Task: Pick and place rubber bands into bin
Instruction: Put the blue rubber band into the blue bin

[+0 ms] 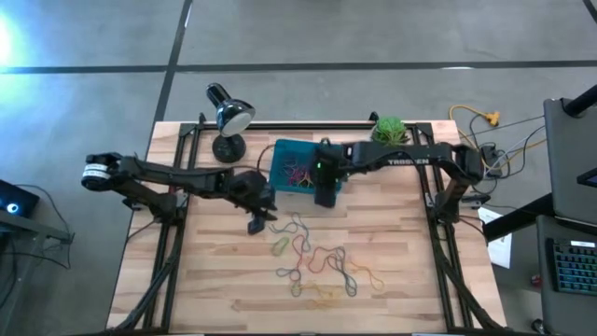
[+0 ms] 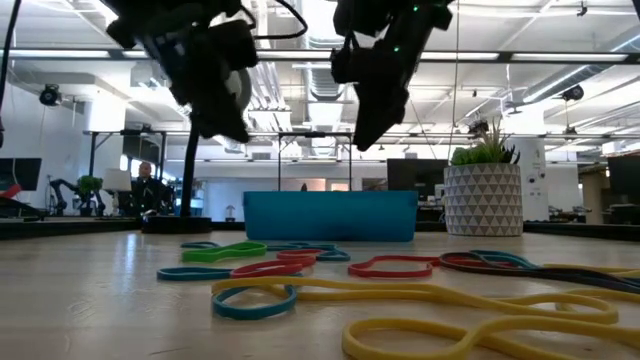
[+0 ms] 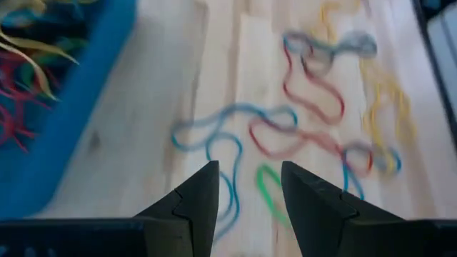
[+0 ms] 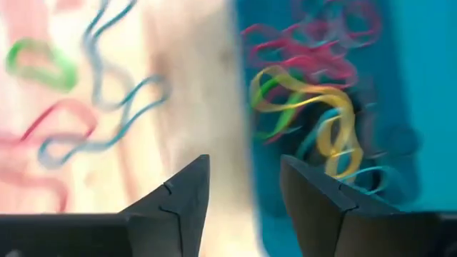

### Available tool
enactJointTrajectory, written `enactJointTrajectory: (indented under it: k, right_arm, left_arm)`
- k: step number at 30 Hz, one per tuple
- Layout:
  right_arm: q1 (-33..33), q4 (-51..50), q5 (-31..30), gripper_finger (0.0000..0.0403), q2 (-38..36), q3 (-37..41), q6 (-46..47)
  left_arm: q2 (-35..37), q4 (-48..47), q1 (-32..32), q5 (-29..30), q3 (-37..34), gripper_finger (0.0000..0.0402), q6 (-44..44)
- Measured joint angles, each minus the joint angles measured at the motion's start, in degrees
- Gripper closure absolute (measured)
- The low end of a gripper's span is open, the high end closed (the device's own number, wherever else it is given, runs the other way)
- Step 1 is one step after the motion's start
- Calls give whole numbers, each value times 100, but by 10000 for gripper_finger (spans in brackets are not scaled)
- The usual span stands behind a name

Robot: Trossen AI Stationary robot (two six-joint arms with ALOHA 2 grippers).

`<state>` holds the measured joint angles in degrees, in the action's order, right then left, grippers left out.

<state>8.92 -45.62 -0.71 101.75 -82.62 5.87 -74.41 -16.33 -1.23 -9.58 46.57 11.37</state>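
From above, you see the bin (image 1: pixel 300 168) near the table's (image 1: pixel 215 280) back edge, between the desk lamp (image 1: pixel 229 117) and the green plant (image 1: pixel 390 130), with a tangle of rubber bands already inside it. Your right gripper (image 1: pixel 326 196) sits over the bin's front edge. Your left gripper (image 1: pixel 258 219) hangs just in front of the bin's left corner, over bare wood. More rubber bands (image 1: pixel 317 264) lie scattered on the table in front of both grippers.

At table height, you look across loose bands in yellow, red, green and blue to the bin (image 2: pixel 330 216) behind them, with the white plant pot (image 2: pixel 484 199) to its side. Both grippers hang above the bin line, clear of the table; a person (image 2: pixel 147 187) sits far back in the room.

Through the left wrist camera, your left fingers (image 3: pixel 202 201) stand moderately apart with nothing between them, over blue, red and green bands (image 3: pixel 268 139) on the wood; the bin's wall (image 3: pixel 64 143) is off to one side.

Through the right wrist camera, your right fingers (image 4: pixel 187 193) stand apart and empty, straddling the bin's edge (image 4: pixel 246 171); a yellow band (image 4: pixel 325 114) lies among pink and blue ones inside.
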Motion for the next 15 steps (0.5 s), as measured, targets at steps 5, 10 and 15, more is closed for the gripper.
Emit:
enactJointTrajectory:
  k: [5,10,15]
  right_arm:
    - [-649,-246,-74,249,-2,29,-50]
    - [-1288,-231,-76,262,-14,36,305]
    - [-1853,-199,-141,273,-195,41,810]
  left_arm:
    - [0,-2,326,64,-390,265,-477]
    - [-45,-14,493,283,-645,265,-833]
    - [-289,306,504,302,-654,265,-1122]
